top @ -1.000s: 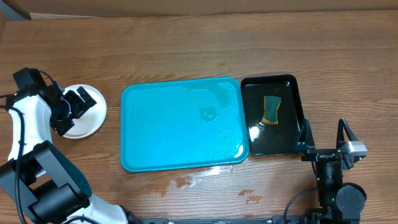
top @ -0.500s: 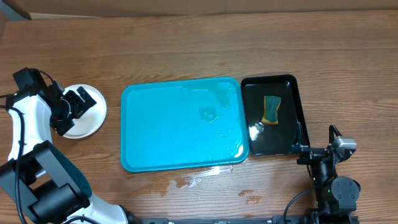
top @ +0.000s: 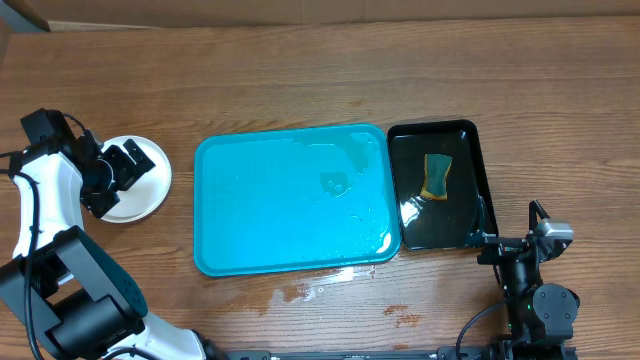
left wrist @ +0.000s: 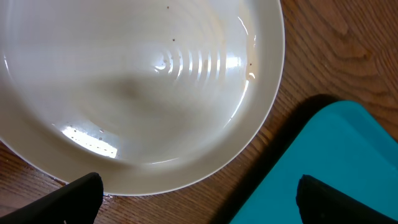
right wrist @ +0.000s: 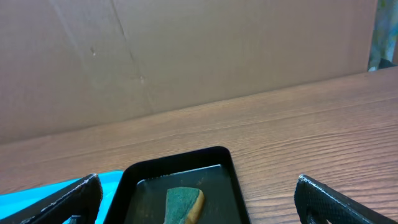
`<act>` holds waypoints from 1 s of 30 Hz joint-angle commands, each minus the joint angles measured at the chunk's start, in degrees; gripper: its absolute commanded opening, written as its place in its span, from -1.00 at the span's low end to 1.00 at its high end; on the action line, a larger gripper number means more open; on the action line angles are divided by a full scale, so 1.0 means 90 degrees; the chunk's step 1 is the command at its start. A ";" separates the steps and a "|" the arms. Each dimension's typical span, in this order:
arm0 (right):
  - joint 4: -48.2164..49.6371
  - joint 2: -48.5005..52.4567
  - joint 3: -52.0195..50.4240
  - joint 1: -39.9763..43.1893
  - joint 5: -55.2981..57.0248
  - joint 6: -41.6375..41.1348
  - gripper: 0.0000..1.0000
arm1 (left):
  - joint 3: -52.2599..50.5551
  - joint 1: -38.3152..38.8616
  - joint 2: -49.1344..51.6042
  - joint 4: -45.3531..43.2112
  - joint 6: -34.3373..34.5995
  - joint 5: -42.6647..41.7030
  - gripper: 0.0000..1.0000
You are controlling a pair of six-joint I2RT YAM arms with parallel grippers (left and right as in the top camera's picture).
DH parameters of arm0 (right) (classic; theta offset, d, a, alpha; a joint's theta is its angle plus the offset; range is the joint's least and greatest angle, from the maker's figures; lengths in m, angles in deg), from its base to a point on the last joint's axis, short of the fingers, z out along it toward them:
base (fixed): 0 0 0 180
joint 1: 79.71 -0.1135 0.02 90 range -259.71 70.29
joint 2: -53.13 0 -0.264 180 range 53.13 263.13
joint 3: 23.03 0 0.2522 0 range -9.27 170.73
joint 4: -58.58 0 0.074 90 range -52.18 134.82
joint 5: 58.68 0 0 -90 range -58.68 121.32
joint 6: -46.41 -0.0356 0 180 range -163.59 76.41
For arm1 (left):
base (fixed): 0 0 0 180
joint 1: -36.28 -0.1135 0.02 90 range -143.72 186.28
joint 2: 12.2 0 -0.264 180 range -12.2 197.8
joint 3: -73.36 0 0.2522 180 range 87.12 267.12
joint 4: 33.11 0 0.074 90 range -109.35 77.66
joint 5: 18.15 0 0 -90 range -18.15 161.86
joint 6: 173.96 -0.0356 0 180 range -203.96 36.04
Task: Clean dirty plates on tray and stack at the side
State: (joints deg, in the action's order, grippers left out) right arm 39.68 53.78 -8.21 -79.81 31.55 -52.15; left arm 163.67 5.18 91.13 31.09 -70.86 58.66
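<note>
From the left: plates (top: 155,188) lying just left of the tray (top: 290,210), straight under the left gripper (top: 113,172), the nearer arm, jaws spread wide and holding nothing; then the tray bare and wet; then sponge (top: 438,176) in black tray (top: 478,150), just beyond the right gripper (top: 510,235), likewise spread and empty.

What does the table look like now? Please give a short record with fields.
blue tray: wet, no plates on it
white plate: on the table, left of the blue tray
black tray: right of the blue tray, holds liquid
sponge: in the black tray
left jaws: open, above the white plate
right jaws: open, empty, by the black tray's front right corner
</note>
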 commanded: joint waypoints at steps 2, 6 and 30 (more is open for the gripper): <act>0.0036 -0.0039 -0.0068 -0.0034 -0.0017 -0.0027 1.00 | 0.0143 0.0012 0.0007 0.0012 -0.0075 0.0034 1.00; 0.0036 -0.0039 -0.0068 -0.0034 -0.0017 -0.0027 1.00 | 0.0143 0.0012 0.0007 0.0010 -0.0075 0.0034 1.00; 0.0036 -0.0039 -0.0068 -0.0034 -0.0017 -0.0027 1.00 | 0.0143 0.0714 -0.2246 0.0015 -0.0075 0.0034 1.00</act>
State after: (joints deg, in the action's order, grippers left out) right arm 39.68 53.78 -8.21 -79.81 31.55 -52.17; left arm 163.67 9.47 78.63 31.26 -70.86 58.86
